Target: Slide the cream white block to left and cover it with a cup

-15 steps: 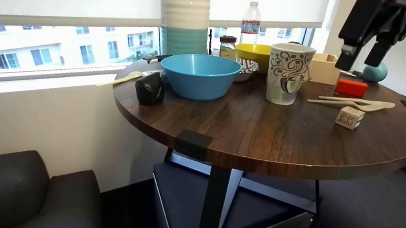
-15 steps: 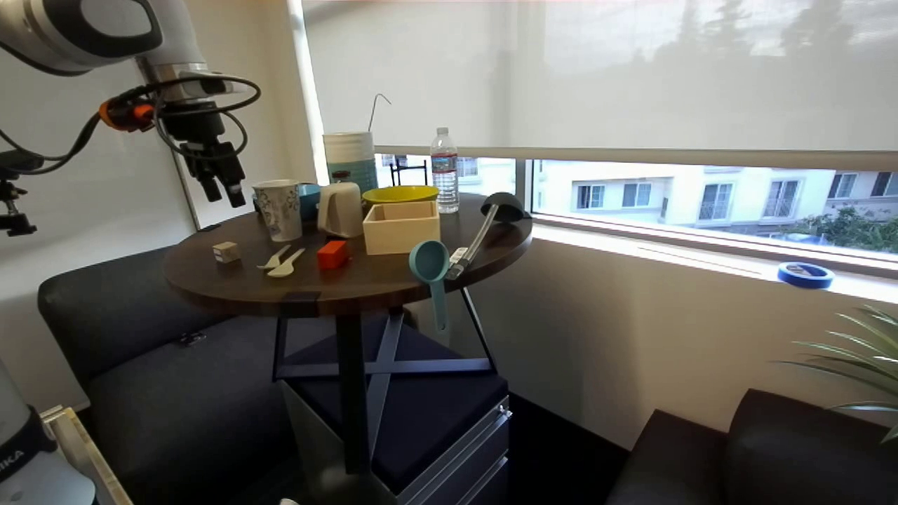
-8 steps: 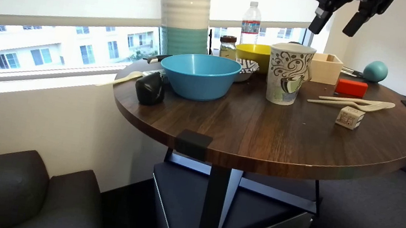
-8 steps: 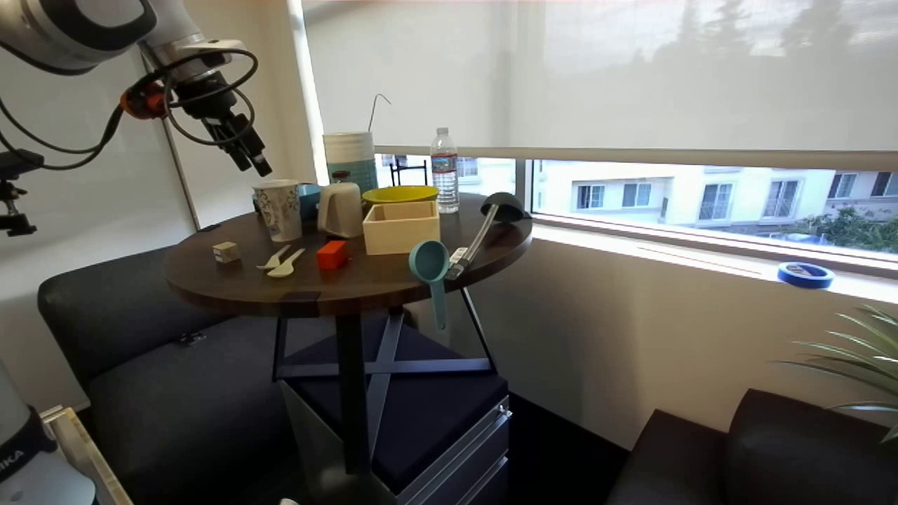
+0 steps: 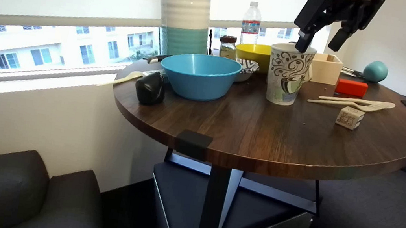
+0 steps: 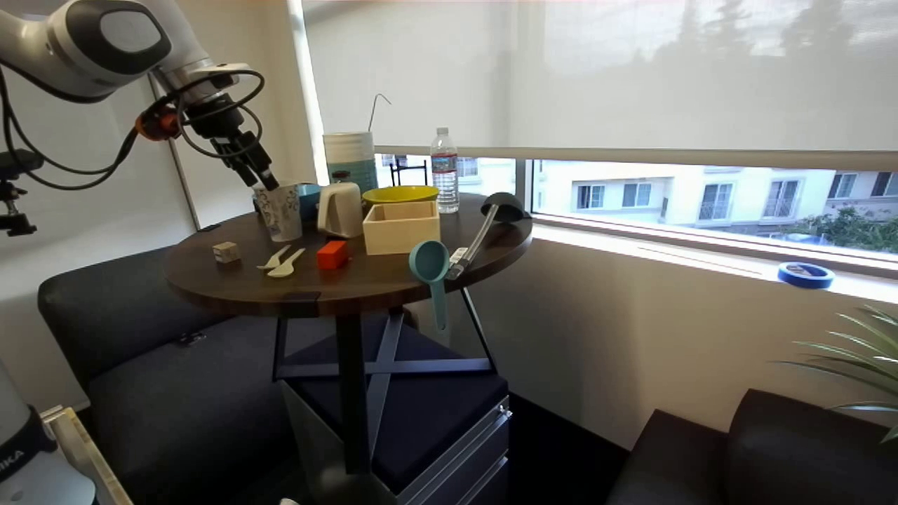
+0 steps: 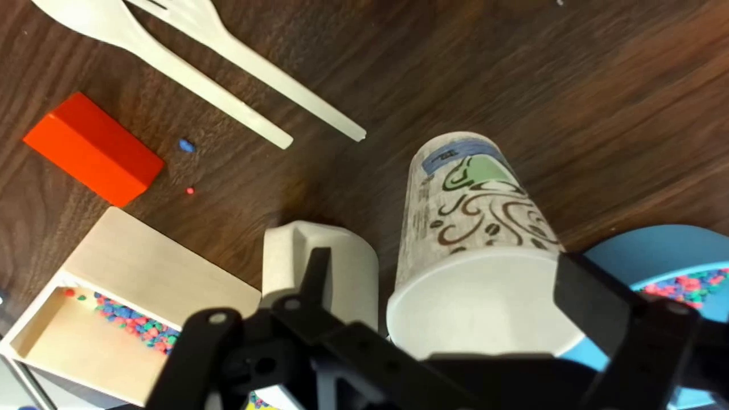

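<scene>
- The arm (image 6: 126,42) is bent, its outer end angled down.
- The wrist (image 6: 195,78) is tilted out of the vertical.
- The gripper (image 5: 319,46) is pointed obliquely downward, its fingers (image 7: 592,302) spread well apart.

The cup (image 6: 286,216) is standing upright on the worktop (image 6: 245,289). The hand (image 6: 261,184) is hanging tilted at the cup's rim, jaws parted; whether it is touching, I'm not managing to tell. From where I'm standing, the cream white block (image 6: 226,252) is sitting left of the cup and nearer, two pale utensils (image 6: 282,269) are lying just in front of the cup, and a red block (image 6: 332,255) is resting right of it.
</scene>
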`<state>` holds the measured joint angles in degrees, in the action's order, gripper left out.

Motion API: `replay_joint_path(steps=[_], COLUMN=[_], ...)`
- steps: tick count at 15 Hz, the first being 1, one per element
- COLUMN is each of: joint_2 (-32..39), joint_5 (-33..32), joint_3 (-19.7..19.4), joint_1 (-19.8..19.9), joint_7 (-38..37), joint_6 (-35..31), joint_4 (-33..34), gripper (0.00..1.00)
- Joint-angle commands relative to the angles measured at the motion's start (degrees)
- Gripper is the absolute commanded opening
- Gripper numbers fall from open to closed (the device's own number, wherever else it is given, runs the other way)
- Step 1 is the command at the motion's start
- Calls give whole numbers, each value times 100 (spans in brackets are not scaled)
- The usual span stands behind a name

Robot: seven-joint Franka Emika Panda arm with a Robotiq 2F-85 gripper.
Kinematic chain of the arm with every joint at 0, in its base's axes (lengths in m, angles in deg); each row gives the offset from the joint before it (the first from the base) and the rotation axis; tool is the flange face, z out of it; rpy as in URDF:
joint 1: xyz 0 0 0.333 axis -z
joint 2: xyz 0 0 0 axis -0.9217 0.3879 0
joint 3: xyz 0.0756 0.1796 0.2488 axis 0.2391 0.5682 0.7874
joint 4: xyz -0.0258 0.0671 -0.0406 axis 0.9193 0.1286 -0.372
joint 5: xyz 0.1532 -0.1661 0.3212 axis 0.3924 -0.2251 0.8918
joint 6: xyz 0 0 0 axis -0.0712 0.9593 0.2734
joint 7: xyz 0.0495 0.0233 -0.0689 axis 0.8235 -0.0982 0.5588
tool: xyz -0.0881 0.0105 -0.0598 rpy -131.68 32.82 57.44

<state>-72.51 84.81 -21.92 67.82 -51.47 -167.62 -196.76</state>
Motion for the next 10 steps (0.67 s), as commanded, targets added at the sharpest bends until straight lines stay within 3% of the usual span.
replay_joint_path(steps=[1,10], joint_2=[145,177], joint_5=[-142,36], joint_3=[63,-20], joint_1=[-18,-321], joint_7=[-137,15], joint_6=[-49,470], joint_4=[25,116], gripper=[100,100])
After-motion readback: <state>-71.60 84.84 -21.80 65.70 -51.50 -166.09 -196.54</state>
